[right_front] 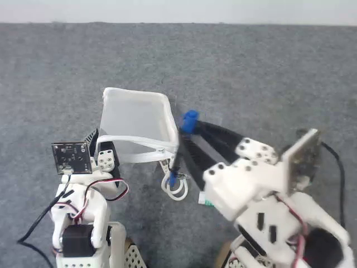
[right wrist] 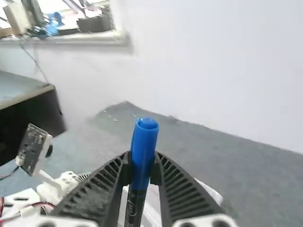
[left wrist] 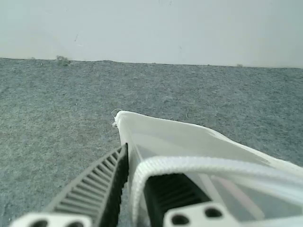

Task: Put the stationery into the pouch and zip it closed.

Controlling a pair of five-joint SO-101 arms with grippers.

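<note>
Pouch (right_front: 134, 117) stands open on the bench (right_front: 268, 72), rim pinched by the left end effector (left wrist: 135, 163); the right end effector (right wrist: 142, 161) clamps a blue marker (right wrist: 144, 135) beside it.

Grey mat (right_front: 251, 72) beyond the pouch (right_front: 134, 120) gives passage; the left gripper (right_front: 99, 142) blocks its near rim, the right gripper (right_front: 188, 133) with a blue marker (right_front: 190, 119) its right side.
</note>
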